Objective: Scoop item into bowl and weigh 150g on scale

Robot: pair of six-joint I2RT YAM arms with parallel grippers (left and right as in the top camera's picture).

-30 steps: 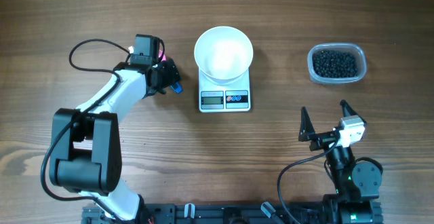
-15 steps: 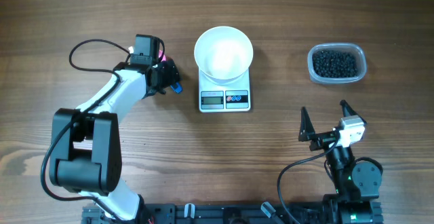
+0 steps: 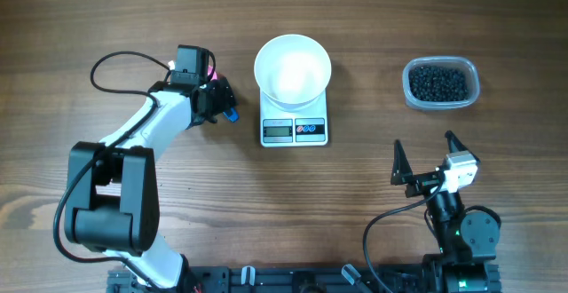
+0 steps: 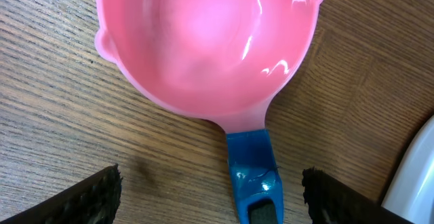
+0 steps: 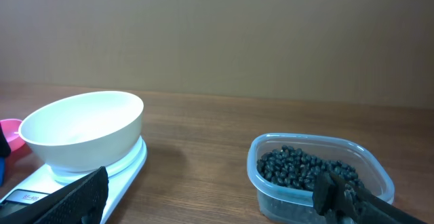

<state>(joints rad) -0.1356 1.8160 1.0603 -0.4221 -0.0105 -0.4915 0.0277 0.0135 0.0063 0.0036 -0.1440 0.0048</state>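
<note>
**Non-task items on the bench**

A pink plastic scoop (image 4: pixel 203 41) lay on the wooden table (image 4: pixel 54 136), cup facing up, empty and glossy. Its blue handle (image 4: pixel 252 173) ran from the cup's narrow end toward the lower edge of the left wrist view. Overhead, only slivers of pink and blue showed, left of centre. A clear rounded-rectangular tub (image 3: pixel 476 84) sat open-topped at the table's far right, well apart from the scoop. In the right wrist view a plain tan wall (image 5: pixel 217 34) stood behind the table.
</note>
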